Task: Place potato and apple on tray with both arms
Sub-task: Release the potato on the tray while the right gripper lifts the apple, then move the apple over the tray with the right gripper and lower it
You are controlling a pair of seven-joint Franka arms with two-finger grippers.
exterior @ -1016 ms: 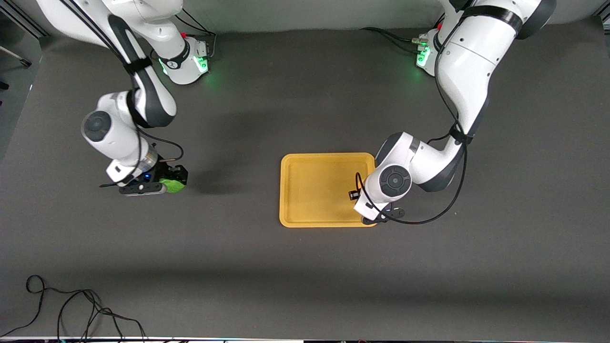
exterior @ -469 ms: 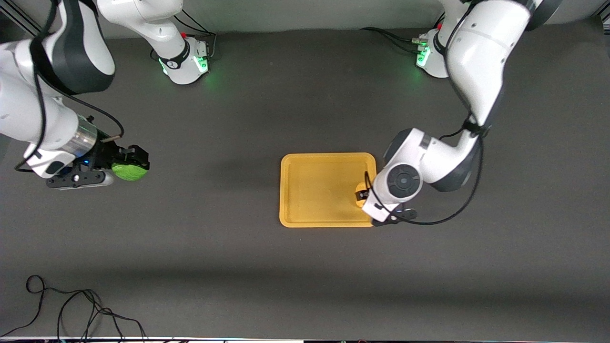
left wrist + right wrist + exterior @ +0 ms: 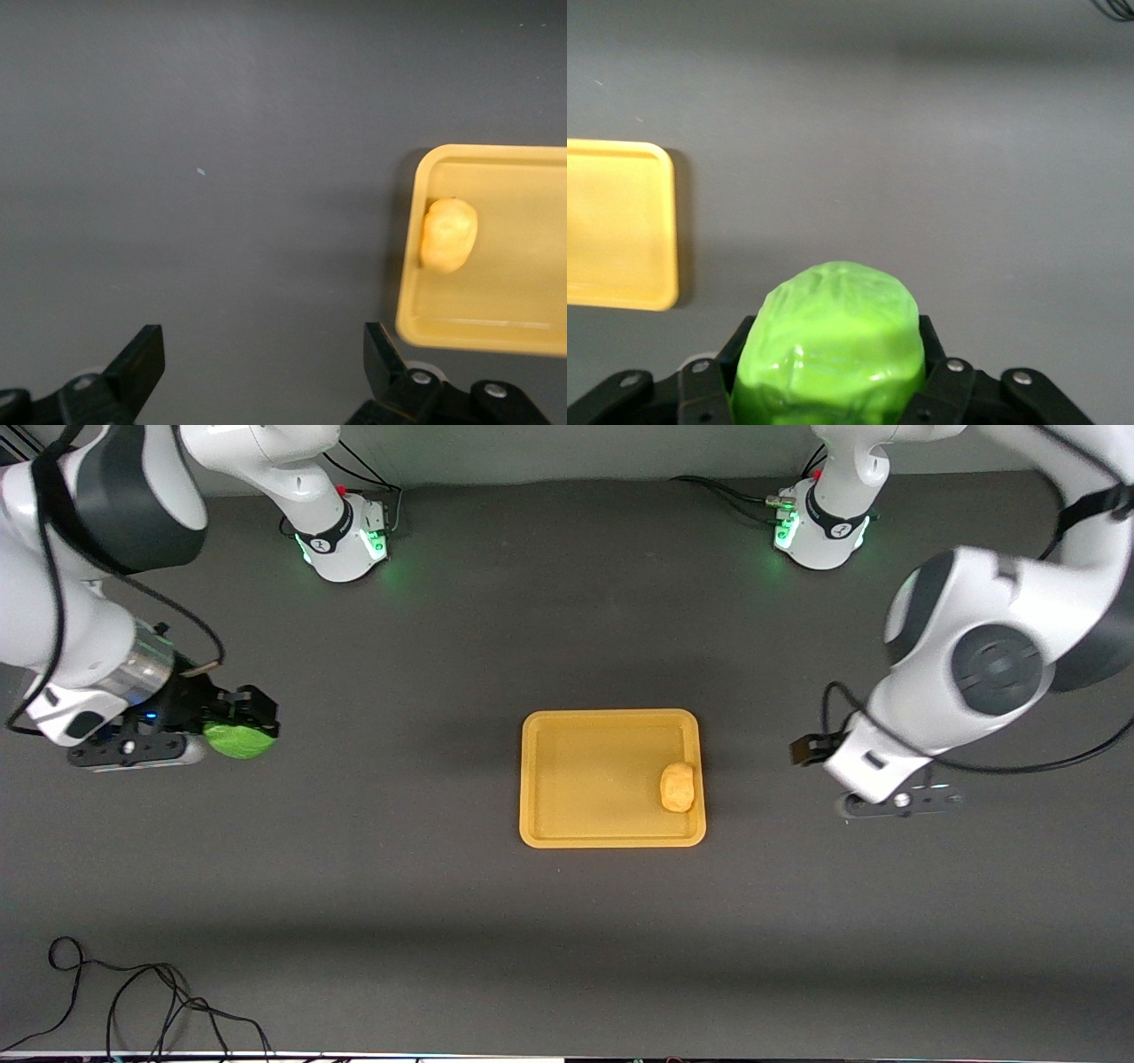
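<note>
A dark grey mat covers the table [image 3: 567, 921], with the two arm bases at the top of the front view and a loose black cable [image 3: 133, 1001] lying near the front camera's edge at the right arm's end.

Going from that end, we see the right gripper [image 3: 241, 731] raised over bare mat, clenched on the apple [image 3: 237, 740]; its wrist view shows the green fruit [image 3: 831, 341] wedged between the jaws with the tray's corner [image 3: 620, 226] well apart. A second ago this gripper already held the apple low above the mat; it has since lifted it higher, but has barely travelled toward the tray.

In the middle lies the tray [image 3: 611, 833], and the potato [image 3: 678, 786] now rests in it, against the rim at the left arm's end. A second ago the left arm covered that spot.

The left gripper [image 3: 895, 802] has pulled away and up, and hangs over bare mat toward its own end of the table. Its wrist view shows its fingers [image 3: 133, 363] spread wide and empty, with the potato [image 3: 449, 234] seated inside the tray [image 3: 496, 332].

We judge half the task done: the potato is delivered, and the apple must next be carried to the tray's free part.
</note>
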